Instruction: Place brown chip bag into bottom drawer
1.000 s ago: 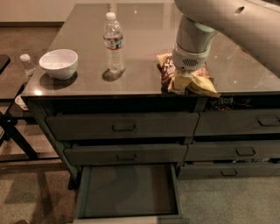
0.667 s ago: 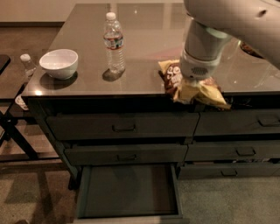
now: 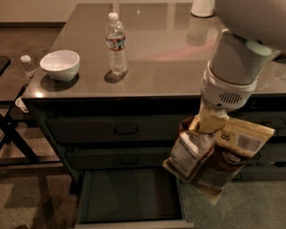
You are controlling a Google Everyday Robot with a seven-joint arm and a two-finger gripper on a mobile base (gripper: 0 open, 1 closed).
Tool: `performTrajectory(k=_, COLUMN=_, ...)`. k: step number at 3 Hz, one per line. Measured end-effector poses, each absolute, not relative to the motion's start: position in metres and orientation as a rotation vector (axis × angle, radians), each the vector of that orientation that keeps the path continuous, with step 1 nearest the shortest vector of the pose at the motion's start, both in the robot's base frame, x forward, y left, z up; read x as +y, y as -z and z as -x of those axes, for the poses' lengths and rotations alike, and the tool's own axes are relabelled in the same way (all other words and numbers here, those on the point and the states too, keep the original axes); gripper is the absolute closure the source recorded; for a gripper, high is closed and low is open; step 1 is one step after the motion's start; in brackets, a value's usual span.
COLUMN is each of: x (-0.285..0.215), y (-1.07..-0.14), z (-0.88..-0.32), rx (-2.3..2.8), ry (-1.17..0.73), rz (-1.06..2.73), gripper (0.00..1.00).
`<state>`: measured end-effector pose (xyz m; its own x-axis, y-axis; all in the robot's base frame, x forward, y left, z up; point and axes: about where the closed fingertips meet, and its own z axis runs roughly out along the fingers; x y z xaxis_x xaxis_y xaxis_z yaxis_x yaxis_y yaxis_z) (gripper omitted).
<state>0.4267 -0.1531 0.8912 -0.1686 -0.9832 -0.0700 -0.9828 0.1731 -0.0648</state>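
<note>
You had the crinkled, shiny-filmed brown chip bag (image 3: 214, 156) pinched in the smooth, pale plastic gripper (image 3: 209, 123), right of centre. Lower middle, the bottom drawer (image 3: 129, 194) looked matt dark metal. Upper frame, the countertop (image 3: 170, 58) was glossy under a clear plastic water bottle (image 3: 116, 42).

A white bowl (image 3: 60, 65) is sitting near the front left corner of a glossy dark table (image 3: 170, 58). A clear water bottle (image 3: 116, 42) is standing upright beside it, nearer the middle. A white container (image 3: 203, 7) is standing at the far edge.
</note>
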Motion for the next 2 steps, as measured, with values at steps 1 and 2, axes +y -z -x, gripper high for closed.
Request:
performTrajectory(k=1, x=-0.153, y=-0.891, z=-0.427, rx=2.331, ry=0.007, rz=1.961, gripper=1.0)
performTrajectory(k=2, x=-0.153, y=-0.877, z=-0.424, rx=2.345, ry=-0.011, rz=1.957, gripper=1.0)
